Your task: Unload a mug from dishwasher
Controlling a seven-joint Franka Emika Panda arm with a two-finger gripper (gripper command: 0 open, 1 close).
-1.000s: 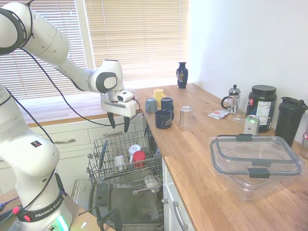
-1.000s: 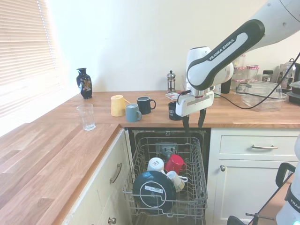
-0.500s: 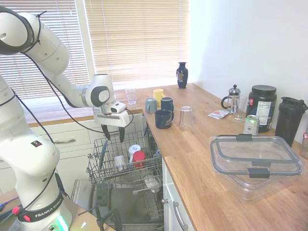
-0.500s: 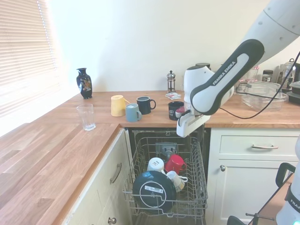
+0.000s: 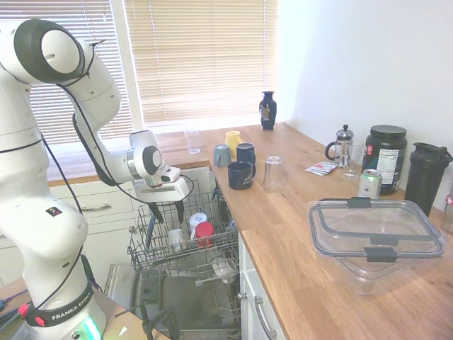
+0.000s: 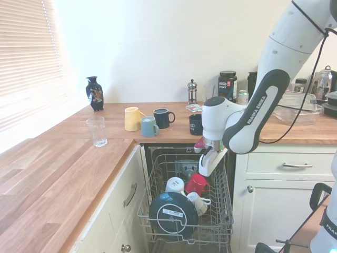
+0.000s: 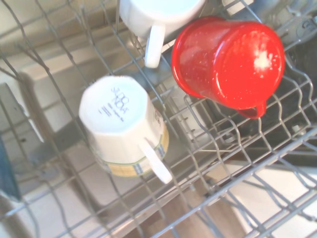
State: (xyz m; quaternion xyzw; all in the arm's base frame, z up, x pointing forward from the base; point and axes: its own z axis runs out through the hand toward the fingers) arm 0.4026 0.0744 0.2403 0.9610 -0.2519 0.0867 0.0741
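Note:
The small glossy red mug (image 5: 204, 232) (image 6: 197, 183) sits bottom-up in the grey wire rack (image 5: 152, 244) (image 6: 225, 205) of the open dishwasher under the wooden worktop. In the wrist view the red mug (image 7: 228, 62) lies close, its handle pointing down in the picture, next to two white cups (image 7: 124, 126). My gripper (image 5: 166, 215) (image 6: 204, 168) hangs open just above the rack's back half. It is a little above and beside the red mug, with nothing between its fingers.
A dark round dish (image 6: 172, 213) stands at the rack's front. On the worktop (image 5: 297, 234) are dark blue mugs (image 5: 241, 175), a yellow mug (image 5: 233, 142), a glass (image 5: 273, 172), a vase (image 5: 267, 111) and a clear plastic container (image 5: 375, 234). White drawer cabinets (image 6: 284, 168) flank the dishwasher.
The gripper has come down from worktop height to just over the rack, moving away from the worktop edge. It stayed open. The mugs have not moved.

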